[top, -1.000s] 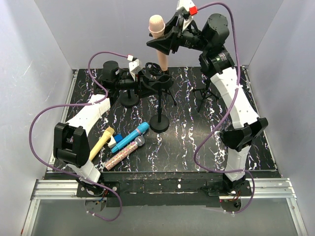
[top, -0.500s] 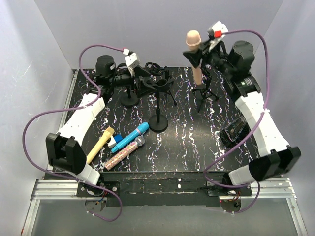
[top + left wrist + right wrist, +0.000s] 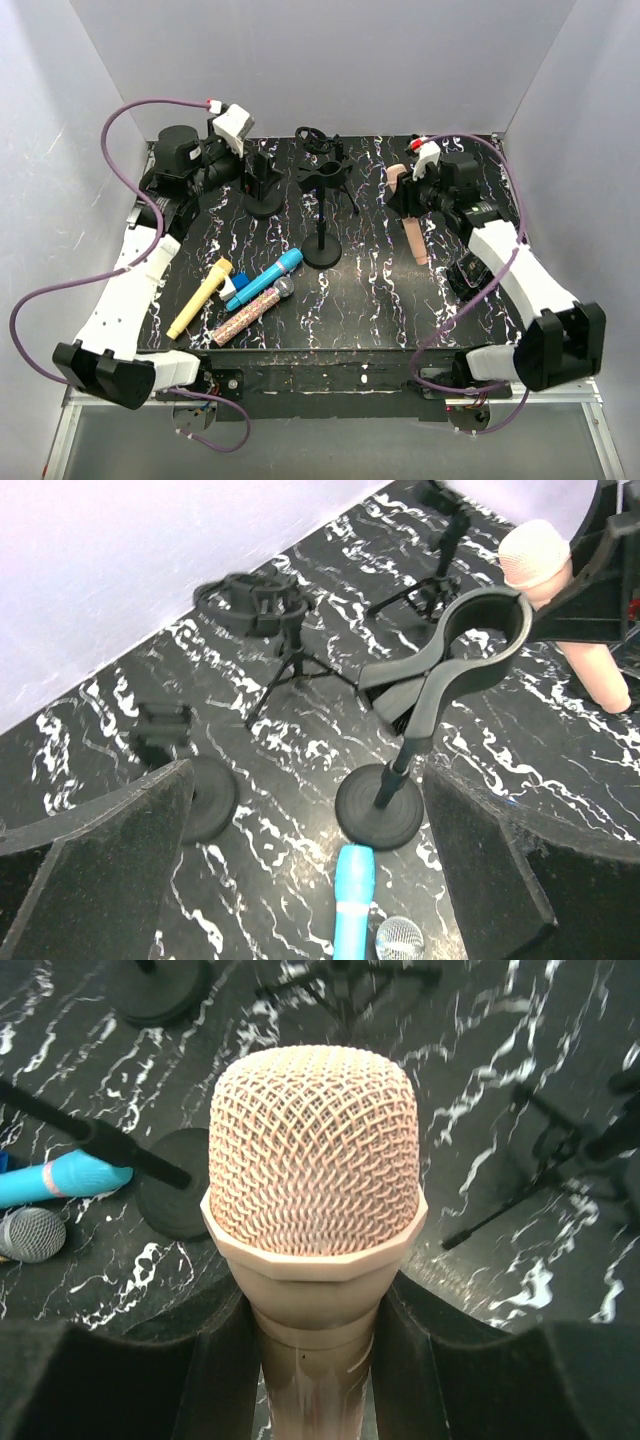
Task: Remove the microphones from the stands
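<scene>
While my right pincer (image 3: 315, 1390) is clamped on the pink microphone (image 3: 313, 1175), head up, the mic sits low over the table (image 3: 380, 310), right of the stand (image 3: 323, 225) and apart from its clip (image 3: 490, 620). My left pincer (image 3: 300, 900) gapes wide at the back left.

Yellow microphone (image 3: 203, 297), blue microphone (image 3: 266, 279), glittery microphone (image 3: 250, 313) close together on marbled table (image 3: 380, 300).

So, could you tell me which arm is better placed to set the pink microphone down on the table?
Right. The right gripper is shut on the pink microphone, down near the table. The left gripper is open and empty, at the back left.
</scene>
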`<state>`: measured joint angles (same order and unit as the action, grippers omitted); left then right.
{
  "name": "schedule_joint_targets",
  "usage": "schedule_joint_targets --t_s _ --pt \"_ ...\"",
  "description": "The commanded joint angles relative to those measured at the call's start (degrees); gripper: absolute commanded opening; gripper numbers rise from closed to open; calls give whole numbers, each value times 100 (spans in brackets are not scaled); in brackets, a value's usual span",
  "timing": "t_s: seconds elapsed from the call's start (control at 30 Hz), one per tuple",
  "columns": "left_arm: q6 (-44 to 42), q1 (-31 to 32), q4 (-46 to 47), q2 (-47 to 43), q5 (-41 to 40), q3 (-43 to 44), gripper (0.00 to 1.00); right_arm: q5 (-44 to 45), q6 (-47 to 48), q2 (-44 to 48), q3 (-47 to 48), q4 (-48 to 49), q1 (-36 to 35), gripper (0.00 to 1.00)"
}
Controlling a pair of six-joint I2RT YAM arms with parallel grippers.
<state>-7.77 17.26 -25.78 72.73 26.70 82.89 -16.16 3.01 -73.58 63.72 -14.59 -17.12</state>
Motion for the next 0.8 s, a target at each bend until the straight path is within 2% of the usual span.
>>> schedule_joint_targets --t_s 0.0,0.17,0.27,0.43,0.47,0.53,0.6,0.77 --pt "-49 6 -779 -382 -798 -212 98 386 -879 -725 -9 236 43 1" --pt "-479 15 -1332 -365 27 -221 98 578 -1012 -1771 280 492 34 1" --pt "-462 15 -1254 -505 -234 -449 98 1026 -1442 -2299 631 308 8 1" --pt "-673 15 -1201 -690 -692 -678 98 1501 -1539 -2749 764 378 -203 2" --pt "-673 23 -1201 -707 -692 -704 98 1589 -1540 -2810 747 421 -238 7" --pt "-734 15 -1254 -699 -553 -713 98 1818 -1540 -2898 677 501 -291 26" --pt "-857 6 -1394 -690 -324 -678 98 1854 -1540 -2934 650 510 -318 39" --pt "-1095 6 -1605 -672 -235 -704 98 1792 -1470 -2750 580 545 -327 55"
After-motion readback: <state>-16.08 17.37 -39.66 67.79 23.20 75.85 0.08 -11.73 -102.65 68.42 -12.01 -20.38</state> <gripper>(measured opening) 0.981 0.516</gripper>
